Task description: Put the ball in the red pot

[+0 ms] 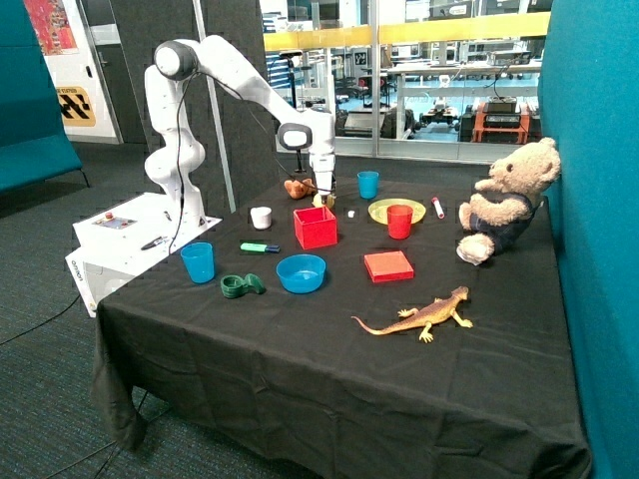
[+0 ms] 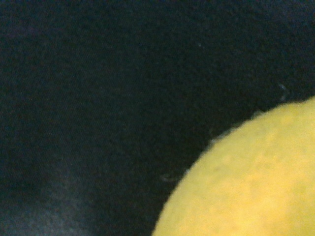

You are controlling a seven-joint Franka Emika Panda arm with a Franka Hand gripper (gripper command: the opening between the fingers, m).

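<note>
1. The ball [image 2: 251, 182] is yellow, round and fuzzy, lying on the black tablecloth [image 1: 300, 339], just behind the red pot [image 1: 316, 228], a square, straight-walled box.
2. The gripper [image 1: 322, 193] is low over the ball; whether its fingers are apart or together cannot be told.
3. Only the wrist view shows the ball's felt nap; only the outside view shows the pot.

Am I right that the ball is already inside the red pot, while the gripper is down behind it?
Not quite: the ball lies on the black cloth behind the red pot, at the gripper, as the outside view shows.
</note>
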